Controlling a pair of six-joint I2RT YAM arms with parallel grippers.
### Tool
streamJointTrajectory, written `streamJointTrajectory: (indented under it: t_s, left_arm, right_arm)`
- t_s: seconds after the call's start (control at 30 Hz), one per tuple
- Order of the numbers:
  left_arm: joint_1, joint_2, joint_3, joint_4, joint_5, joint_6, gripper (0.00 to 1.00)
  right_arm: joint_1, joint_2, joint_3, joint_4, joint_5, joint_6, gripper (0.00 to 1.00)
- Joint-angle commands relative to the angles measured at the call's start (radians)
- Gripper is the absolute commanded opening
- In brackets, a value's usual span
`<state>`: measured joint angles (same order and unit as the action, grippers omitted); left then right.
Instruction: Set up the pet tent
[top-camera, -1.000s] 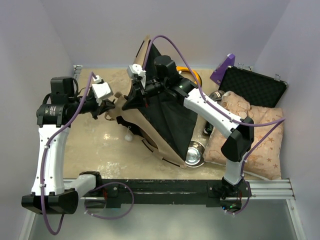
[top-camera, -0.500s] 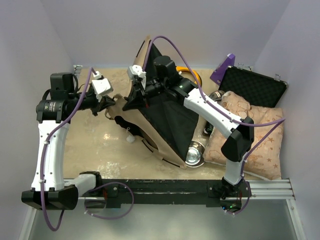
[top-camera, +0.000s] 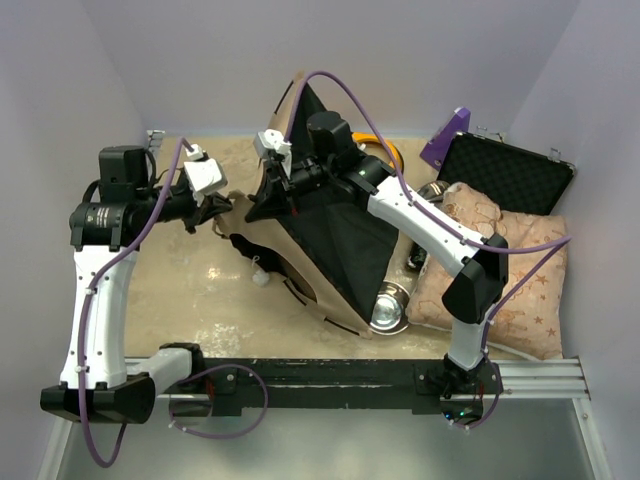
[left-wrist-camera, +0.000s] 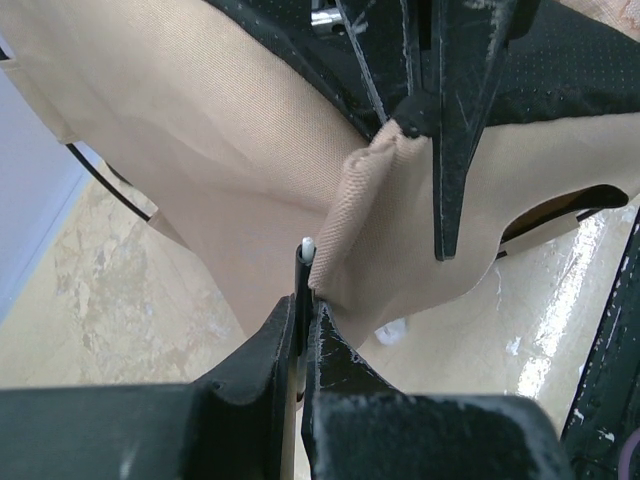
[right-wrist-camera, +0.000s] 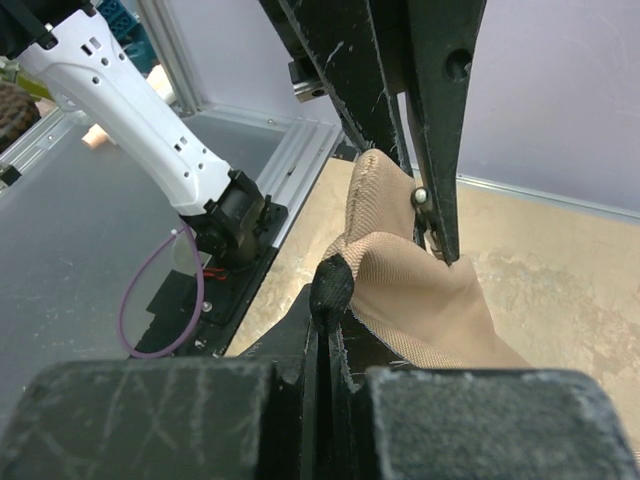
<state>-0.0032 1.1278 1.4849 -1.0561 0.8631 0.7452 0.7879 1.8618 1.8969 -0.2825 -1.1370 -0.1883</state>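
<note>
The pet tent (top-camera: 340, 235) stands half raised mid-table, tan outside with black lining showing. My left gripper (top-camera: 226, 206) is at its left corner. In the left wrist view that gripper (left-wrist-camera: 303, 312) is shut on a thin black pole (left-wrist-camera: 302, 268) with a white tip, right beside a tan fabric sleeve (left-wrist-camera: 372, 200). My right gripper (top-camera: 254, 207) comes in from the right and faces it. The right wrist view shows it (right-wrist-camera: 328, 318) shut on a black-edged corner (right-wrist-camera: 331, 283) of the tent's tan fabric (right-wrist-camera: 410, 290). The two grippers are almost touching.
A star-patterned cushion (top-camera: 520, 290) lies at the right, with an open black case (top-camera: 510, 175) behind it. A steel bowl (top-camera: 390, 308) sits against the tent's near edge. The yellow feeder (top-camera: 388, 150) shows behind the right arm. The base rail (top-camera: 330, 380) runs along the front.
My left arm has drawn slightly back to the left, pole still held. The tent's left corner has followed a little. The right arm has stayed still.
</note>
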Motion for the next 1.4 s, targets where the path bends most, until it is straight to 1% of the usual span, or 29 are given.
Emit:
streamJointTrajectory:
  t_s: [0.0, 0.07, 0.2, 0.57, 0.83, 0.9, 1.0, 1.1, 1.23, 1.37]
  left_arm:
    - [-0.014, 0.01, -0.063, -0.071, -0.035, 0.006, 0.0]
    - [-0.014, 0.012, -0.086, -0.074, -0.036, 0.01, 0.0]
    - [-0.014, 0.006, -0.084, -0.059, -0.026, 0.005, 0.0]
    - [-0.014, 0.02, 0.015, -0.059, 0.002, -0.027, 0.0]
    - [-0.015, 0.003, 0.067, -0.05, 0.063, -0.044, 0.0]
    - [-0.015, -0.01, 0.064, -0.048, 0.067, -0.043, 0.0]
    - [-0.014, -0.01, 0.049, -0.057, 0.034, -0.038, 0.0]
    - [-0.014, -0.013, -0.012, -0.061, -0.01, -0.046, 0.0]
    - [-0.012, -0.02, -0.086, -0.058, -0.021, -0.036, 0.0]
    - [-0.012, -0.036, -0.112, -0.038, -0.029, -0.037, 0.0]
  right_arm:
    - [0.02, -0.012, 0.062, 0.065, -0.026, 0.035, 0.0]
    - [0.02, -0.015, 0.062, 0.065, -0.029, 0.039, 0.0]
    - [0.022, -0.019, 0.053, 0.059, -0.021, 0.033, 0.0]
    - [0.022, -0.012, 0.022, 0.016, -0.009, 0.003, 0.0]
    - [0.024, -0.007, 0.008, 0.006, 0.003, 0.003, 0.0]
    - [0.024, -0.004, 0.01, 0.005, 0.0, 0.006, 0.0]
    - [0.025, -0.012, 0.011, 0.023, -0.02, 0.006, 0.0]
    - [0.024, -0.023, 0.014, 0.037, -0.029, 0.001, 0.0]
    - [0.02, -0.044, 0.01, 0.065, -0.03, 0.019, 0.0]
    - [0.013, -0.055, 0.001, 0.081, -0.035, 0.039, 0.0]
